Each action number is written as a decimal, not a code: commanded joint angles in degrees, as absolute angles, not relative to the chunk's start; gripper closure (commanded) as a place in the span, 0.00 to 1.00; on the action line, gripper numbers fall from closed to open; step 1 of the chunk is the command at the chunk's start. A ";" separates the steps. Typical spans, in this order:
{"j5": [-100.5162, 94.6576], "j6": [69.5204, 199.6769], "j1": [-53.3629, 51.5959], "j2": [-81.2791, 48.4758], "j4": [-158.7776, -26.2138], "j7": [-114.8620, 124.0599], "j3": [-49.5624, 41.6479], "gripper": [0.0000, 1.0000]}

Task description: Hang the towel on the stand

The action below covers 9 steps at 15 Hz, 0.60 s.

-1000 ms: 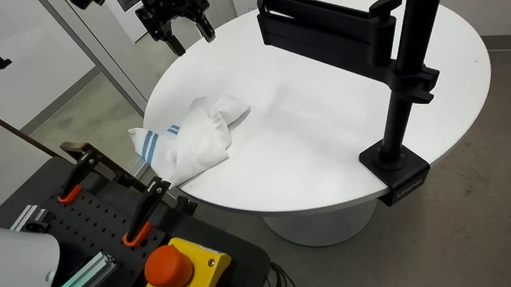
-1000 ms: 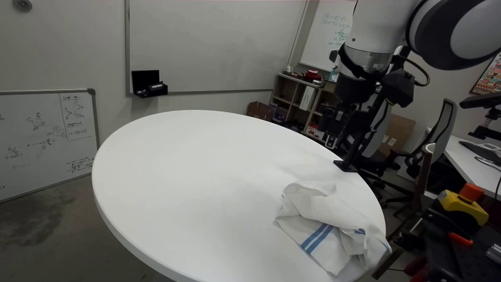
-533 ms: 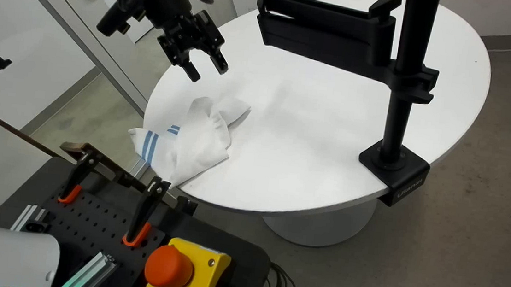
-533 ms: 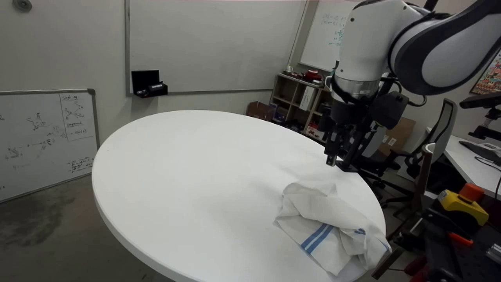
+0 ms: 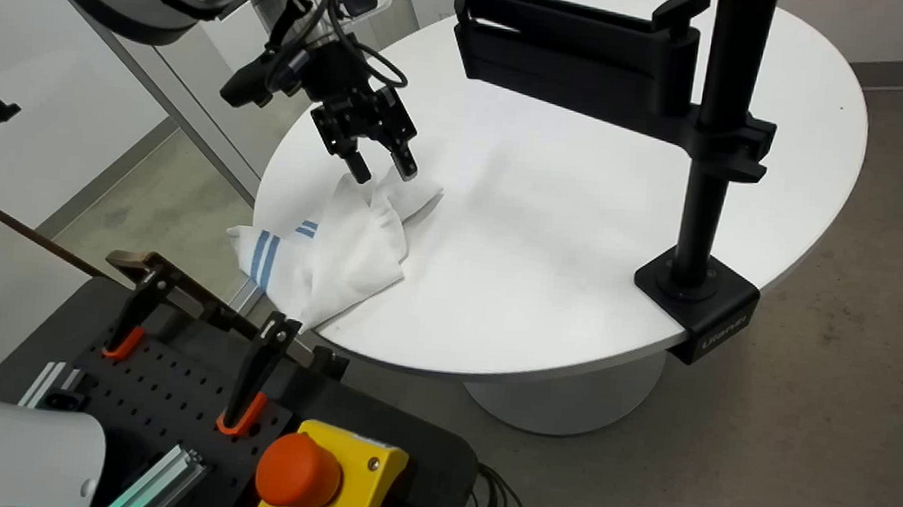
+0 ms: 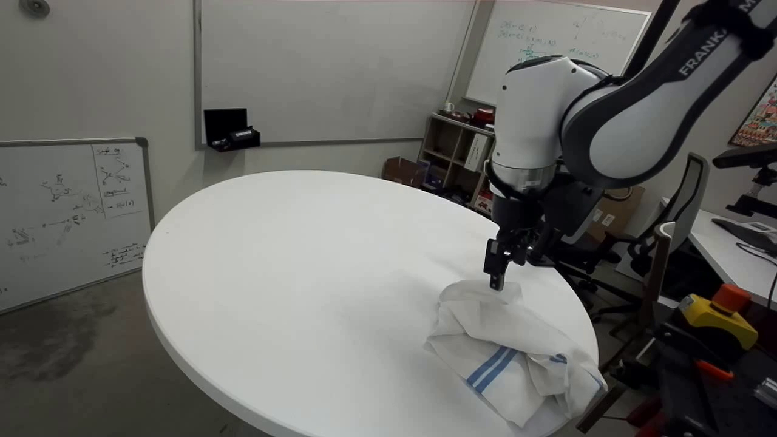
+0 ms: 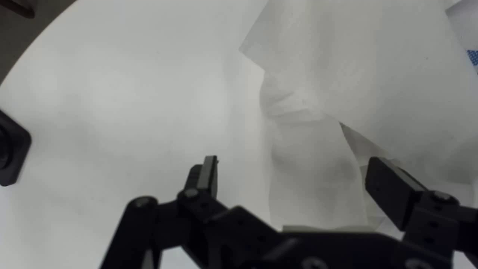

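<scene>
The crumpled towel [image 5: 350, 245] lies beneath the jaws, which stand wide over one end.

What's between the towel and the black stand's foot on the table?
Just white tabletop: an exterior view shows that bare stretch running from the towel to the foot of the black stand.

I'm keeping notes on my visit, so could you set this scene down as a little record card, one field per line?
Towel: white, blue-striped, rumpled on the table
Hand: open, at one end of the towel; whether it touches, unclear
Stand: black, fixed at the table's edge
Button: red-orange, on a yellow box
Progress: towel not yet hung
</scene>
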State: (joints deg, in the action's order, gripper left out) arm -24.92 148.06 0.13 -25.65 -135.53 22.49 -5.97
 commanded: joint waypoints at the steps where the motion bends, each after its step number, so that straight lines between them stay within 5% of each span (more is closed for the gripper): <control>1: -20.50 148.50 -1.74 -31.45 -130.22 19.38 -6.68 0.00; 7: -17.55 147.71 -2.67 -36.29 -126.54 17.35 -7.20 0.00; 8: -17.25 147.59 -2.77 -36.60 -126.32 16.99 -7.17 0.06; 9: -17.05 147.50 -2.92 -36.92 -126.12 16.78 -7.20 0.26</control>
